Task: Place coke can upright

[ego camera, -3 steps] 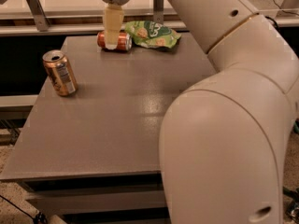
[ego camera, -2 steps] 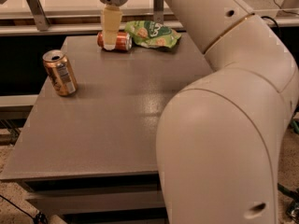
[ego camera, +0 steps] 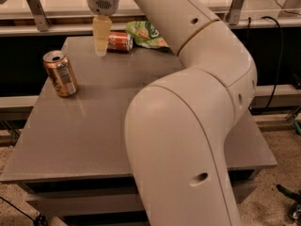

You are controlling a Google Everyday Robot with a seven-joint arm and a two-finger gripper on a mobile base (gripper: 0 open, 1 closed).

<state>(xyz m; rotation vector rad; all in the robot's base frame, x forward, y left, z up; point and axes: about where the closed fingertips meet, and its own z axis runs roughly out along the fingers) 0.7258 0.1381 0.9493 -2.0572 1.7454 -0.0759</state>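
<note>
tool (ego camera: 100, 50) at coke can (ego camera: 121, 41), hiding its end

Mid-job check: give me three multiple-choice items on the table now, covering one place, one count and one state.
1. Where is the gripper?
A) at the table's near edge
B) beside the coke can, at the far side
C) off the table

2. How many cans are on the table?
A) one
B) two
C) three

3. The coke can is:
A) lying on its side
B) upright
C) lifted

Answers:
1 B: it hangs right next to the red can.
2 B: there is the coke can plus the gold can.
3 A: its length runs along the tabletop.
</note>
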